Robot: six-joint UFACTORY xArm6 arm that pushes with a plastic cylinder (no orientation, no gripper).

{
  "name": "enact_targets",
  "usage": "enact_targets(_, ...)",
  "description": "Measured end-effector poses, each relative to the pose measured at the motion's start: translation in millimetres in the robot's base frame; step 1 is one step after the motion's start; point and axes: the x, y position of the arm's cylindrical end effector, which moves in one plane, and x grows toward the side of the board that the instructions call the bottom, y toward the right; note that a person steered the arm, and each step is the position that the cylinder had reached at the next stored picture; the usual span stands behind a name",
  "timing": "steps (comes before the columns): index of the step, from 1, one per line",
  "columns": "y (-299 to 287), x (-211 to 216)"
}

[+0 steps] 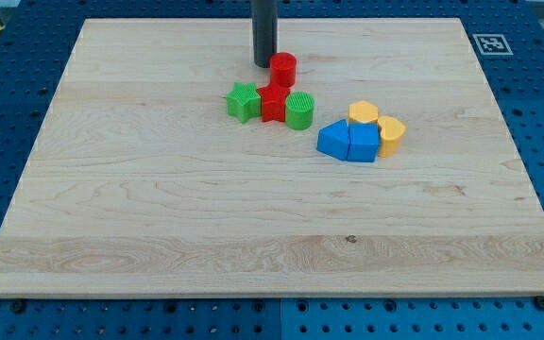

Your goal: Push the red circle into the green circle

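The red circle (283, 68) stands near the top middle of the wooden board (159, 208). My tip (263, 63) rests on the board just to the left of the red circle, touching or nearly touching it. The green circle (300, 110) lies below the red circle, slightly to its right, with a small gap between them. A red star-like block (273, 102) sits against the green circle's left side, right under the red circle. A green star block (244, 102) sits left of the red star.
Two blue blocks (348, 142) sit together right of the green circle. Two yellow blocks (364, 113) (391, 134) touch them from above and from the right. A marker tag (490, 43) lies off the board's top right corner.
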Motion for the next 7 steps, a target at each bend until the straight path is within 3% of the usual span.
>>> enact_targets(3,0.6,6.7)
enact_targets(5,4.2,-19.3)
enact_targets(7,5.6,5.0)
